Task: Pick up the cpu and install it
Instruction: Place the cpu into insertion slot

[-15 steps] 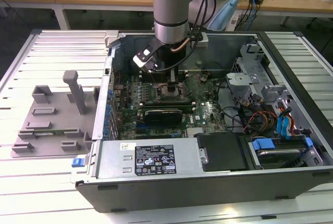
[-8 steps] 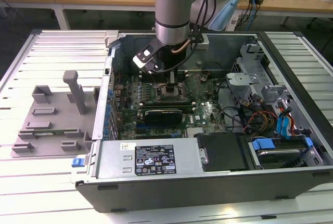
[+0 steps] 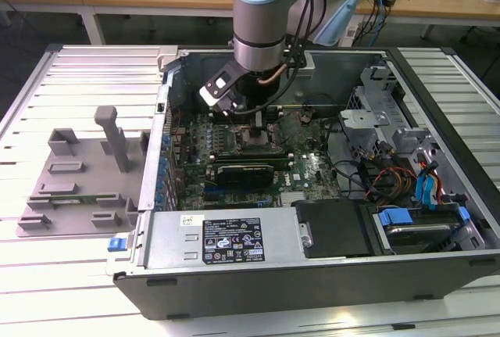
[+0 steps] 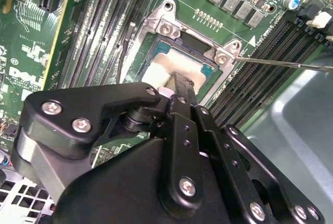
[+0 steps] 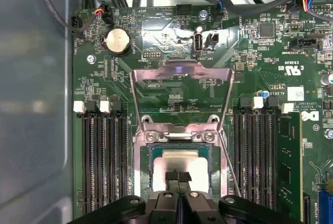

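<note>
Black jaws closed together, over silver-white square cpu [image 5: 179,158], lying in socket [image 5: 140,157]

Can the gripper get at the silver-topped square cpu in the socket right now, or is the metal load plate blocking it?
Likely yes. The hinged metal load plate stands swung open, clear of the socket, and the gripper sits right at the silver-topped square cpu with nothing between them.

Grey robot arm [image 3: 262,32] with pale blue joint caps, ending in a black gripper [image 5: 177,176].
Black cables [image 3: 303,8] loop beside the rounded tube; a white-faced block [image 3: 217,91] sits at the wrist; the gripper's matte black links carry silver screws [image 4: 187,186].
</note>
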`<state>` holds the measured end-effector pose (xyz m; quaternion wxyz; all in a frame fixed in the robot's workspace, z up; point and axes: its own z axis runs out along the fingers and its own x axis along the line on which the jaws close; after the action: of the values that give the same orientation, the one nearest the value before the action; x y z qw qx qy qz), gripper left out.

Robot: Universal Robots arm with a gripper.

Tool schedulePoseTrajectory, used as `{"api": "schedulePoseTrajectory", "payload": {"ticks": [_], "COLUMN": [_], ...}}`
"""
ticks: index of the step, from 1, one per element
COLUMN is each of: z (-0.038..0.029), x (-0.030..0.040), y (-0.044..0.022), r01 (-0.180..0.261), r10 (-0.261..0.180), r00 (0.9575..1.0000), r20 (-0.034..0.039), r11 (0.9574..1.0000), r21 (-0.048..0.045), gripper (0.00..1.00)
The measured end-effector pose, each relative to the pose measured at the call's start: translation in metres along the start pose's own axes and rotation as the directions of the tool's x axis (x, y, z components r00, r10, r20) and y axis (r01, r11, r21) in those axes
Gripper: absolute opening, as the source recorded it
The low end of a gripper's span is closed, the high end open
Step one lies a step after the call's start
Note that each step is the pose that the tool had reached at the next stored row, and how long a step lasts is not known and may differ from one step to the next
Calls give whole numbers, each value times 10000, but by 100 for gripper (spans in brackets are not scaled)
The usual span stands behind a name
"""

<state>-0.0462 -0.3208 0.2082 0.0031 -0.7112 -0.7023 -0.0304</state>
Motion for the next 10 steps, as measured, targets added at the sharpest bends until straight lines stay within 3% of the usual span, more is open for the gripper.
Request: {"api": "schedulePoseTrajectory", "payload": {"ticks": [4,10], "z": [40,46], "x": [-4,-4], "y": [-2,1], "r01": [2,1], "r10": [-2,-1], "r00": [10000,10000], "r20": [8,1], "r11": [10000,10000], "r21": [5,1], "gripper": [11,11]}}
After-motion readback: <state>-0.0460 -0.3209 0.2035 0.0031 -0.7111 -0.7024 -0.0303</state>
